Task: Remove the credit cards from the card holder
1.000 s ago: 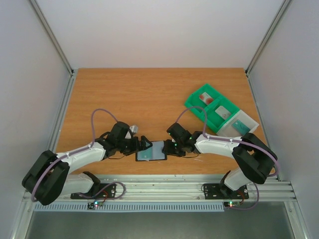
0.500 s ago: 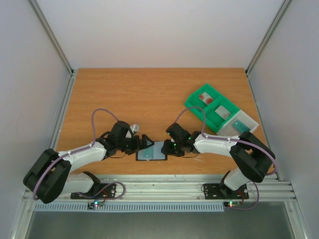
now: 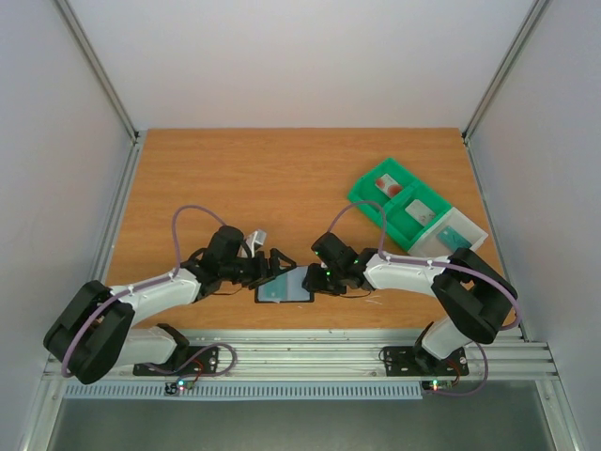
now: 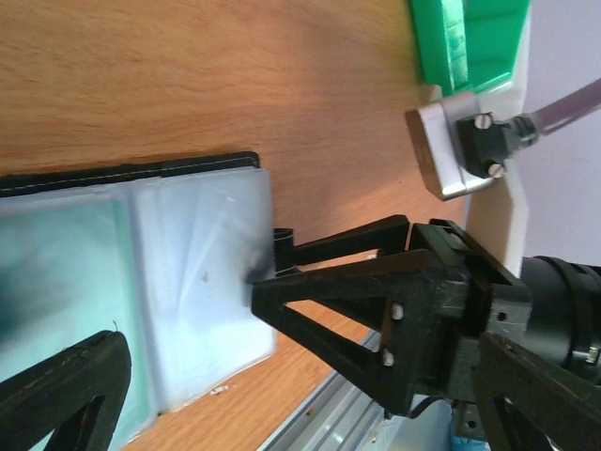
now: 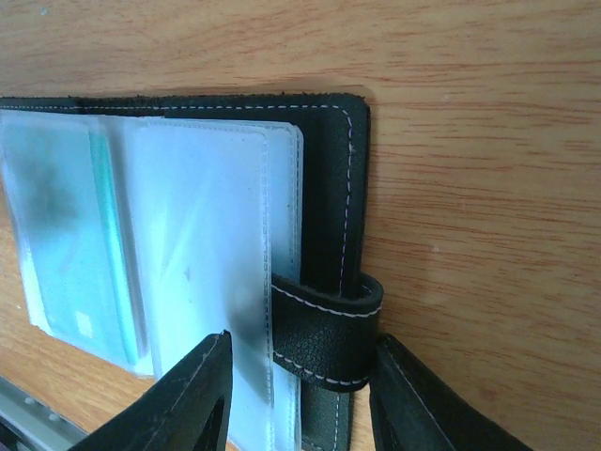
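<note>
A brown wooden table top [image 3: 282, 178] is enclosed by plain white walls, and both arms are bent toward the lower middle of the top view. There the small black leather bifold card holder [image 3: 291, 286] is laid open and flat on the wood, with its clear plastic sleeves [image 5: 202, 244] turned upward. A thin teal-green plastic card [image 5: 70, 254] is seen inside the sleeve at the left of the right wrist view, so it is not yet taken out. The left gripper [image 3: 278, 265] is held wide apart at the left edge of the holder, and nothing is between its fingers. The right gripper [image 5: 300, 357] is opened only in part. Its fingers are set on both sides of the black stitched strap [image 5: 324, 324] at the right edge of the holder. The strap seems to be pressed down and not gripped, though this is not certain. In the upper right of the top view a green plastic tray with compartments [image 3: 364, 195] is placed, and a small pale card with a round red mark [image 3: 384, 182] is lying in its farthest compartment. The task is judged to be partly done: the teal-green card is left to be drawn out of its sleeve.
</note>
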Controlling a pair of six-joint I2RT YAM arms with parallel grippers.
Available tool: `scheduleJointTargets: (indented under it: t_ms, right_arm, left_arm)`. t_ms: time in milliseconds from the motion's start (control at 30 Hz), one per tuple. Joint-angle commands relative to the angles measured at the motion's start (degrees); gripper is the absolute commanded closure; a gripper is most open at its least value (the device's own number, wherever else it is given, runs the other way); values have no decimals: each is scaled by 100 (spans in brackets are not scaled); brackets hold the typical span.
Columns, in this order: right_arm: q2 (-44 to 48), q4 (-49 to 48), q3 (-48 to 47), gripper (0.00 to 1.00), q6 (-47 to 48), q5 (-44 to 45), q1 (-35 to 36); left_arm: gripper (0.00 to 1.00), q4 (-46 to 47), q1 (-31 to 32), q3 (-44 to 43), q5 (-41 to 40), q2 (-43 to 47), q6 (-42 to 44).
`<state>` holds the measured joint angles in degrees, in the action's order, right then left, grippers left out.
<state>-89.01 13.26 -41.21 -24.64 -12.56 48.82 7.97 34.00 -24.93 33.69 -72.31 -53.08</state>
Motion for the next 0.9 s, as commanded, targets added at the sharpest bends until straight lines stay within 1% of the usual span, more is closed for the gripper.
scheduleJointTargets:
  t_ms: [0,67,200,333,600,867]
  right_arm:
    - [-61,59,-47,58,-65,139,66]
    - [-37,86,-48,58,-55,139,66]
    - [-1,98,-19,58,-45,118,66]
    - [-18,92,-2,58,-35,124,66]
    - [-47,59,-26,58,-48,87,67]
    - [-60,59,-12,58,-49,113,67]
  left_arm:
    - [1,480,54,5,169,2,-209]
    - [1,75,54,-79,-53,111,-59]
    - [1,-1053,46,-311,-559,238,421]
    - [1,-1474,36,-353,-852,292,675]
    - [1,-1408,37,-329,-829,106,746]
    - [1,-1098,37,-300,-661,-171,755]
